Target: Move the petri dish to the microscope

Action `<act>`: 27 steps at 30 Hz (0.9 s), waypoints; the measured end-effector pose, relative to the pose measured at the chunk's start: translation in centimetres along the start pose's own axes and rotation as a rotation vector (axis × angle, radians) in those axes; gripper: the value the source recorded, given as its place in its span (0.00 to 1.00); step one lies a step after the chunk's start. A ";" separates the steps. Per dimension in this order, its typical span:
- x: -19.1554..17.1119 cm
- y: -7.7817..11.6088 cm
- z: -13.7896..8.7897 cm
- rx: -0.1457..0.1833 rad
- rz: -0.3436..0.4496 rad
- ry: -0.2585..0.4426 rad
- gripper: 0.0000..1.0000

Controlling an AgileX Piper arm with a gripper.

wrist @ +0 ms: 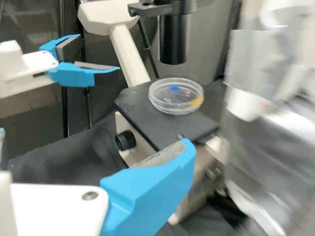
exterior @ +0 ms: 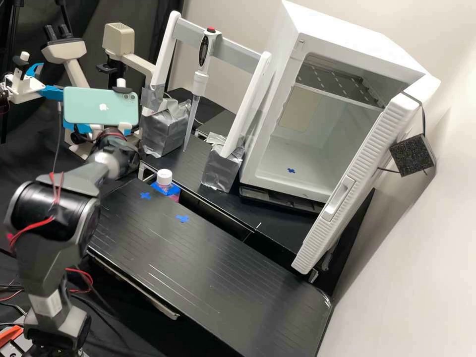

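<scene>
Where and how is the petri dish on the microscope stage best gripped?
The petri dish is low, round and lies flat on the microscope stage, so its side wall is probably best pinched at opposite points. Coming in level from the stage's near side, where the wall stands free, looks safer than straight down, since the microscope's black cylinder hangs above.

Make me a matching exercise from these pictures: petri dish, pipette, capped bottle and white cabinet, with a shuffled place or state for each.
Things:
1. Petri dish
2. Pipette
3. Capped bottle
4. White cabinet

Places and states:
A. Has its door open
B. Resting on the black microscope stage
C. White on top, with blue tape beside it
D. Upright at a grey crossbar

Pairs: 1-B, 2-D, 3-C, 4-A
</scene>
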 end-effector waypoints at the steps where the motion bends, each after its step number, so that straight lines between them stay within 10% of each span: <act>1: -1.4 -0.1 0.3 -0.005 0.023 -0.014 1.00; 17: -14.1 -3.5 8.1 0.166 0.356 -0.324 1.00; 27: -19.4 -6.0 9.8 0.320 0.592 -0.285 1.00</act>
